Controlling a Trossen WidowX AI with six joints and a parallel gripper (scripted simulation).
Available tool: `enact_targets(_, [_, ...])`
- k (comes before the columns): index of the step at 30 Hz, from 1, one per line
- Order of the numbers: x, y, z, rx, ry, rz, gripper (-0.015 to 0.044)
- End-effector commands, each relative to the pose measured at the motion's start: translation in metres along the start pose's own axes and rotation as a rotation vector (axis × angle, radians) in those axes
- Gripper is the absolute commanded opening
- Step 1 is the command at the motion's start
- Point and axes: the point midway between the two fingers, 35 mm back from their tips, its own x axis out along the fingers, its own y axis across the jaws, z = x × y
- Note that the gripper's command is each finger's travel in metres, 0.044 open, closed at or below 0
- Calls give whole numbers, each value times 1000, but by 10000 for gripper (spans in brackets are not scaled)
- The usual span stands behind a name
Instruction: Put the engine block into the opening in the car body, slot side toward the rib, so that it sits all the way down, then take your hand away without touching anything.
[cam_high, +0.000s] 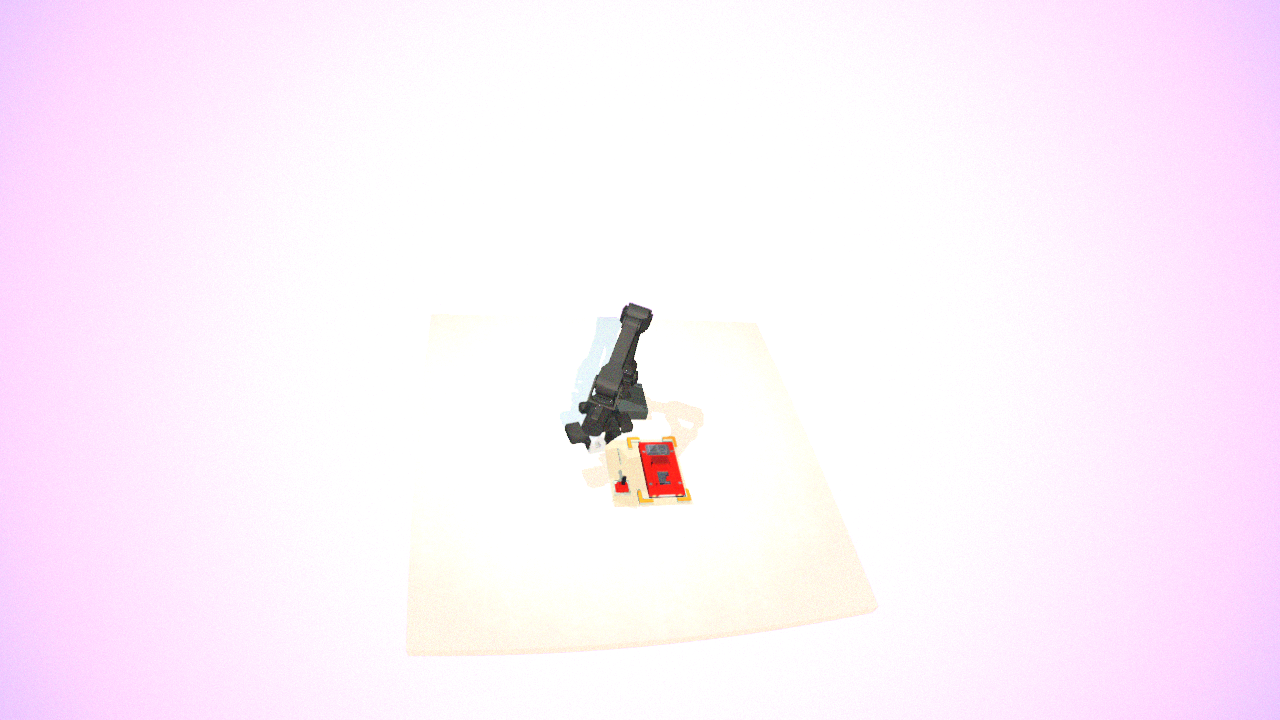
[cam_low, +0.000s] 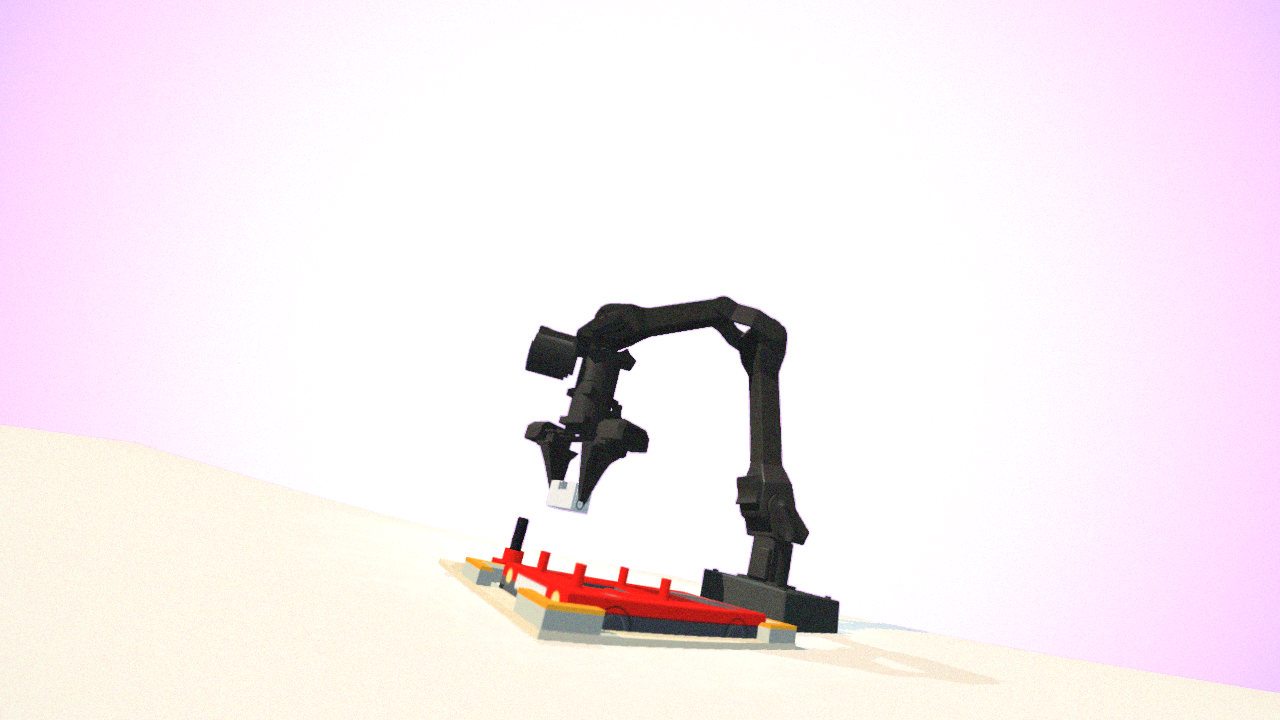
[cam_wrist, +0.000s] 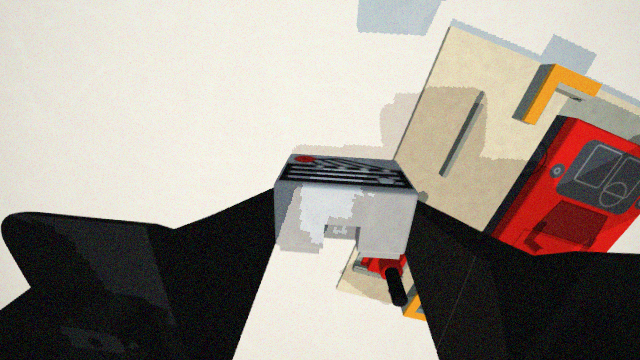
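The engine block (cam_high: 597, 444) (cam_low: 564, 496) (cam_wrist: 345, 207) is light grey, with black stripes and a red dot on one face and a notch in its lower edge in the wrist view. My gripper (cam_high: 598, 441) (cam_low: 569, 493) (cam_wrist: 340, 200) is shut on it, one finger on each side, and holds it in the air. The red car body (cam_high: 673, 467) (cam_low: 707, 612) (cam_wrist: 527, 207) lies below and to the right in the wrist view. A dark opening (cam_high: 663, 478) shows in it in the top view. My right finger hides that part in the wrist view, and I cannot make out the rib.
A beige board (cam_wrist: 475, 65) carries orange-topped corner brackets (cam_low: 559, 613) (cam_wrist: 537, 95) around the car. Beside the car are a red piece (cam_high: 621, 487) with an upright black handle (cam_low: 519, 534) (cam_wrist: 395, 287) and a thin grey strip (cam_wrist: 462, 135). Several red pegs (cam_low: 580, 574) stand up from the car.
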Motion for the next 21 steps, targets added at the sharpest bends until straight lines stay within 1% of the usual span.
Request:
enact_targets(1, [-17, 0, -1, 3, 7, 9, 0])
enact_targets(8, [-39, -4, 2, 5, 6, 9, 0])
enact_targets(14, [-39, -5, 3, -11, 6, 9, 0])
enact_targets(21, [-34, -5, 3, -208, 5, 10, 0])
